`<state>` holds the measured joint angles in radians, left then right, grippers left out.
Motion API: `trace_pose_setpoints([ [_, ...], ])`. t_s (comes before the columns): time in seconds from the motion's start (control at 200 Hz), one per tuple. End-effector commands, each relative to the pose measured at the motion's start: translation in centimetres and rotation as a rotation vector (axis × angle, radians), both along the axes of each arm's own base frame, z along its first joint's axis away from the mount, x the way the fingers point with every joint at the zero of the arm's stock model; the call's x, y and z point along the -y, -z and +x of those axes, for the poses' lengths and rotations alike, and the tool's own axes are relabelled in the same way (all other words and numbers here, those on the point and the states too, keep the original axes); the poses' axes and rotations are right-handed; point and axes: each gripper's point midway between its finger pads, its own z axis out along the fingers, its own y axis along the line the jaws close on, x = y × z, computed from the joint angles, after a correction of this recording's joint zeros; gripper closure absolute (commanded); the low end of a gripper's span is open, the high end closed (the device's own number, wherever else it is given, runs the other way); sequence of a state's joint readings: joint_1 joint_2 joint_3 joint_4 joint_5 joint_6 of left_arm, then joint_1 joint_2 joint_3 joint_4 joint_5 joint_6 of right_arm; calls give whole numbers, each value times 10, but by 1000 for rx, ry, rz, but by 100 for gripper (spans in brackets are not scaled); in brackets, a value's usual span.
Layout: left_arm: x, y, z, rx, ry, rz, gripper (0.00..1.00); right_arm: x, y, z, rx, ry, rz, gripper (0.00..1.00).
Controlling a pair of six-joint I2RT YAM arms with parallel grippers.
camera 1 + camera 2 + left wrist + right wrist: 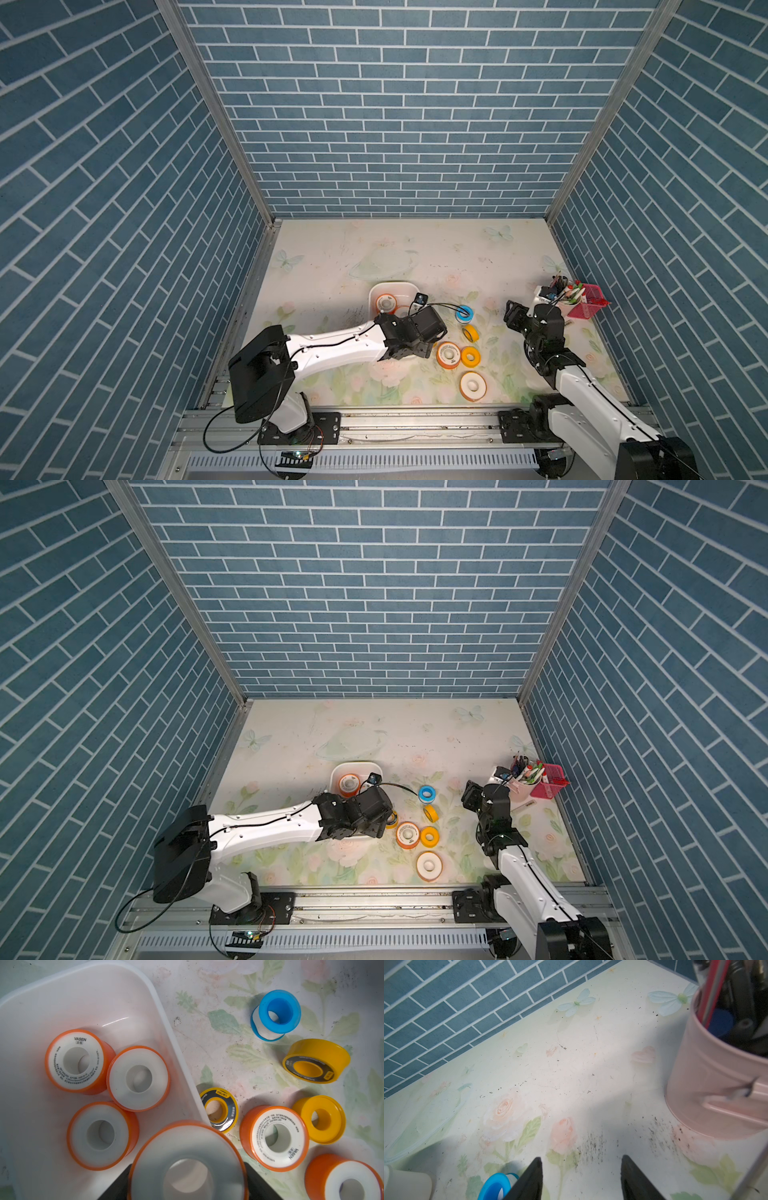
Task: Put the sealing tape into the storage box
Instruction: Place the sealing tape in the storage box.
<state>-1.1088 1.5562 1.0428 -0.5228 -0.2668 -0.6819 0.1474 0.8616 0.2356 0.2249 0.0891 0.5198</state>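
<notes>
The white storage box [160, 1012] holds three orange sealing tape rolls with white faces [138, 1078]. My left gripper [188, 1184] is shut on a further orange roll [187, 1147], held over the box's near corner. In both top views the left wrist [415, 332] covers that end of the box [395, 284]. On the table beside the box lie a blue roll [463, 313], a tilted yellow-black roll [470, 332], a yellow roll [471, 356] and two orange rolls [448, 354]. A small yellow-black roll [220, 1109] touches the box wall. My right gripper [581, 1158] hangs open and empty, right of the blue roll [496, 1186].
A pink cup full of pens [716, 1084] stands close to the right gripper. To the right of the cup, a pink mesh basket [588, 305] sits against the right wall. Bare flowered table stretches to the brick back wall.
</notes>
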Motion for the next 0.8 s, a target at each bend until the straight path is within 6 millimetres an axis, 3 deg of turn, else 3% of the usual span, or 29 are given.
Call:
trace_pose_setpoints([
  [0.0,-9,4,8,4,-22,13,38,0,-3,2,13,1,9,40],
  [0.385,-22,23,11,-20,-49,31,36,0,-3,2,12,-2,8,40],
  [0.795,-24,33,10,-47,-53,33,13,-1,-2,3,8,-5,7,40],
])
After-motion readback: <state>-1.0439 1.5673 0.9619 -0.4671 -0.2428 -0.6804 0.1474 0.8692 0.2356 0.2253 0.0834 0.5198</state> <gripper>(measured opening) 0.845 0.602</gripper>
